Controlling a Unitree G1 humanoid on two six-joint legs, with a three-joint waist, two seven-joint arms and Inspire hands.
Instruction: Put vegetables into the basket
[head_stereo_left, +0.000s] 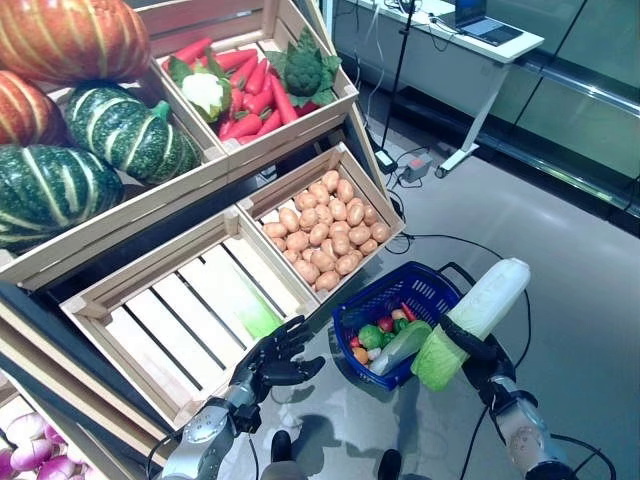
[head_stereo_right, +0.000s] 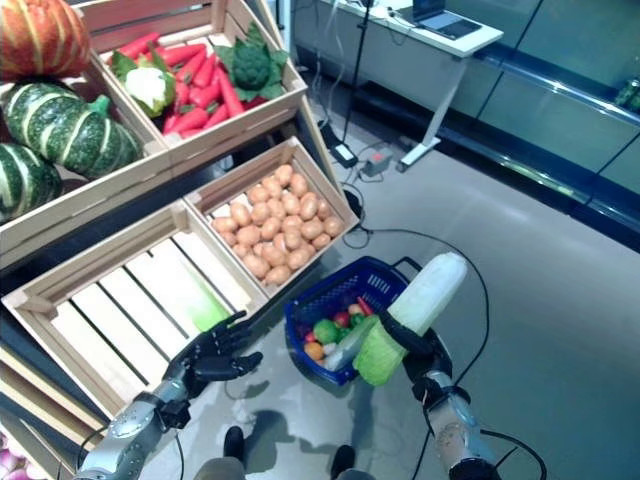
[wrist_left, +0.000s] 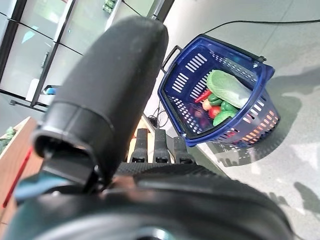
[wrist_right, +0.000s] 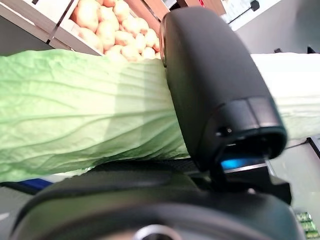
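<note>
— Nearest the robot, low on the right, what is the right hand (head_stereo_left: 478, 352) doing?

— It is curled round a napa cabbage (head_stereo_left: 472, 320), gripping it about the middle. The leafy green end hangs down toward the blue basket (head_stereo_left: 443, 291) and the pale stalk end points up and away. The right wrist view shows the thumb lying across the ribbed leaves, so the grip looks firm. I judge it holds the middle so the long head stays balanced.

— And the left hand (head_stereo_left: 272, 362)?

— Empty, fingers loosely spread, hovering off the front corner of the slatted crate (head_stereo_left: 130, 300). It hangs just beside the basket, seemingly kept out of the way.

— Is the cabbage over the basket?

— Its leafy tip sits by the basket's near rim, not yet inside. The basket stands on the floor, between the two hands, with its handle sticking out beyond the far rim, leaving the mouth clear.

— What is already in it?

— A second cabbage (wrist_left: 229, 88) lying slantwise, plus small green, red and orange pieces (head_stereo_left: 375, 335) in the bottom. Room is tight, so I think the next head must go in alongside the first.

— Farther back?

— One more cabbage (head_stereo_left: 245, 305) lies in the slatted crate. Beyond that is a crate of potatoes (head_stereo_left: 320, 232), then red chili peppers with a cauliflower (head_stereo_left: 205, 88) and striped pumpkins (head_stereo_left: 125, 130) on the upper shelf.
</note>
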